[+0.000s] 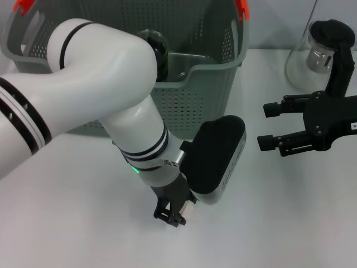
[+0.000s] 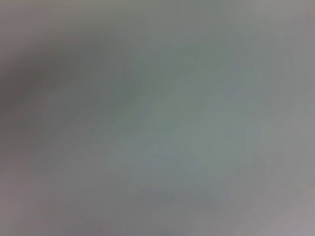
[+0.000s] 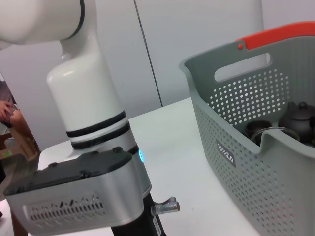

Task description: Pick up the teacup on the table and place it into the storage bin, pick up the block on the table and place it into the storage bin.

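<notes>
Item 1 — left gripper [image 1: 177, 212]: we found it lowered to the white table [image 1: 290, 223] in front of the storage bin, black fingers pointing down and clenched on a small pale block [image 1: 188, 210] that peeked out between them at the table surface. Its wrist camera housing, black and silver, stood just above it.

Item 2 — right gripper [image 1: 266, 125]: we logged it hovering above the table at the robot's right, well apart from the left one, fingers spread wide and grasping nothing.

Item 3 — storage bin [image 1: 217, 84]: grey-green, perforated, orange-red handle clips, standing on the table behind the left arm. In the right wrist view we noted its small black label and, inside it, a dark teapot [image 3: 299, 117] with a dark teacup [image 3: 259, 129] beside it.

Item 4 — glass pitcher [image 1: 319, 53]: black handle, on the table to the right of the bin, behind the right gripper.

Item 5 — left wrist view: we could make out only a blurred grey surface
</notes>
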`<state>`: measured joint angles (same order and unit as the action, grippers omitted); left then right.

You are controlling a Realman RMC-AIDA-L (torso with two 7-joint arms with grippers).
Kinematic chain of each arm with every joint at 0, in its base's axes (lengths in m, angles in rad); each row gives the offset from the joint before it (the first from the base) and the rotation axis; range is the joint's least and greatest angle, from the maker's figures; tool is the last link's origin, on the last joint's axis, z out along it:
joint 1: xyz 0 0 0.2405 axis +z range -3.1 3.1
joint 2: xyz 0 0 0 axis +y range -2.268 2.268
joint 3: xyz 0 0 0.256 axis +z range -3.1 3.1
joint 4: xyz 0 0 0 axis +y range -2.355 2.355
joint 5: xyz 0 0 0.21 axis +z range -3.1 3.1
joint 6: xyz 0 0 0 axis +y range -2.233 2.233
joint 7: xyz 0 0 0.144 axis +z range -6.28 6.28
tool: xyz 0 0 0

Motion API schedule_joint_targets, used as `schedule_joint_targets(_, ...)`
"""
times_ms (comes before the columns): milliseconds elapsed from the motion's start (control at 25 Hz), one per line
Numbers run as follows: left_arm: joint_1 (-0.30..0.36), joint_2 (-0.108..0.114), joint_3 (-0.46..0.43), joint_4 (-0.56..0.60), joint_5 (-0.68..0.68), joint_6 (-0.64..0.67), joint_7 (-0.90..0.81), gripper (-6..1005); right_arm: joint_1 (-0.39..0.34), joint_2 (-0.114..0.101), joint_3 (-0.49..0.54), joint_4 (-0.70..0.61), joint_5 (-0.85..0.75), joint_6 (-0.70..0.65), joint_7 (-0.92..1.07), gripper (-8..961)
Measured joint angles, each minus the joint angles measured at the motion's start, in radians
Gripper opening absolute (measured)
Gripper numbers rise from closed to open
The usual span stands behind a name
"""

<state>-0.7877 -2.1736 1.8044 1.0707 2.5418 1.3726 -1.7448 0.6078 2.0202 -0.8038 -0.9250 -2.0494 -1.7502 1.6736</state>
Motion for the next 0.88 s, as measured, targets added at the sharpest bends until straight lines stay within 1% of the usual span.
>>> schedule_joint_targets(120,0.004,0.001,-0.015,0.028,0.000,0.029,-0.008,417,-0.001,0.000,0.000,0.000,0.000,0.000,0.000,912)
schedule_joint_targets(200,0.016,0.001,-0.053,0.074,-0.005,0.079,-0.015,417,-0.001,0.000,0.000,0.000,0.000,0.000,-0.001,912)
schedule_joint_targets(320,0.050,0.000,-0.166,0.178,-0.031,0.201,-0.018,417,0.000,0.000,0.000,0.001,0.000,-0.001,-0.001,912)
schedule_joint_targets(400,0.081,0.000,-0.291,0.259,-0.094,0.309,-0.020,417,0.000,-0.002,0.000,0.002,0.001,-0.003,-0.001,912)
schedule_joint_targets(480,0.104,0.002,-0.421,0.308,-0.177,0.388,-0.022,417,-0.001,-0.005,0.001,0.002,0.002,-0.006,0.000,911)
schedule_joint_targets(520,0.115,0.003,-0.505,0.324,-0.227,0.426,-0.021,417,-0.001,-0.005,0.002,0.002,0.002,-0.007,0.000,911)
schedule_joint_targets(560,0.124,0.005,-0.607,0.335,-0.285,0.458,-0.021,418,-0.001,-0.006,0.003,0.002,0.002,-0.008,0.000,911)
schedule_joint_targets(680,0.125,0.011,-0.877,0.316,-0.418,0.494,-0.028,418,-0.002,-0.010,0.003,0.002,0.001,-0.012,0.000,911)
schedule_joint_targets(760,0.113,0.026,-1.018,0.270,-0.473,0.466,-0.055,418,-0.001,-0.012,0.003,0.001,0.000,-0.017,0.000,911)
schedule_joint_targets(800,0.105,0.040,-1.062,0.244,-0.483,0.433,-0.073,418,0.000,-0.012,0.002,0.001,0.000,-0.021,0.000,911)
schedule_joint_targets(880,0.087,0.075,-1.112,0.170,-0.489,0.324,-0.114,418,0.002,-0.012,-0.001,-0.002,0.000,-0.027,-0.001,911)
